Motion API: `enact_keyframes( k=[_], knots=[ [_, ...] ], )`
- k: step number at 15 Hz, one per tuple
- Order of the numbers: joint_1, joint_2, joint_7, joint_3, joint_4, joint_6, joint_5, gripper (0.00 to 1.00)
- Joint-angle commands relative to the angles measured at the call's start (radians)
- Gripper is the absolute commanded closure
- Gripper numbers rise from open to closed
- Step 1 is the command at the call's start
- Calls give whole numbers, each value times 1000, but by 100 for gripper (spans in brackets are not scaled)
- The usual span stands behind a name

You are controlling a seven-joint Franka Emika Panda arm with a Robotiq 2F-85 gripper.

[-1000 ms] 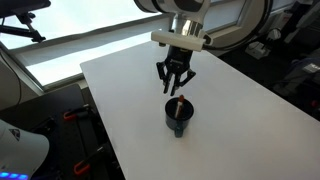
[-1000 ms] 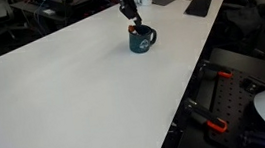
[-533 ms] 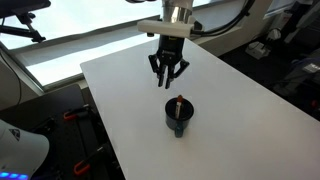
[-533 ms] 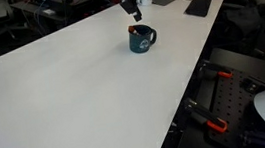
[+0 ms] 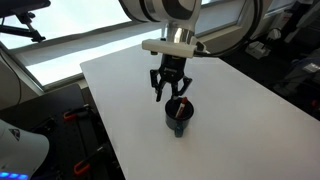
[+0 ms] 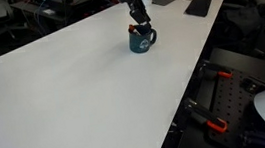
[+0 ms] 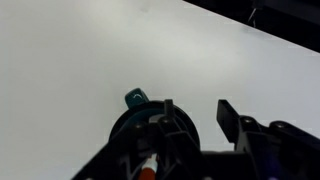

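surface: white table point(image 5: 115, 95) | standing on it: dark mug point(image 5: 178, 120), upright | handle: teal, seen in wrist view

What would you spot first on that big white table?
A dark mug stands on the white table, with an orange-tipped stick poking up inside it. Right above it hangs the robot's black gripper, its fingers spread apart over the mug's rim.

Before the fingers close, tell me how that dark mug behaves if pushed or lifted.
The mug looks stiff and squat, so it probably slides on the smooth table rather than tipping. The handle likely gives a surer hold than the round wall.
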State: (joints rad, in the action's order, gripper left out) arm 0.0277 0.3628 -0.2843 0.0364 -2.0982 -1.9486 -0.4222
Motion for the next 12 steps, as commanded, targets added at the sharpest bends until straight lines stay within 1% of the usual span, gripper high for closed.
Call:
enact_keyframes(
  k=[1, 3, 4, 7, 12],
  knots=[
    [10, 69, 17, 20, 58, 24, -29, 19],
    [18, 104, 7, 30, 89, 29, -31, 4],
    [22, 121, 1, 35, 107, 34, -31, 0],
    [40, 164, -27, 38, 170, 42, -17, 0],
    [50, 193, -42, 33, 245, 38, -12, 0]
  ],
)
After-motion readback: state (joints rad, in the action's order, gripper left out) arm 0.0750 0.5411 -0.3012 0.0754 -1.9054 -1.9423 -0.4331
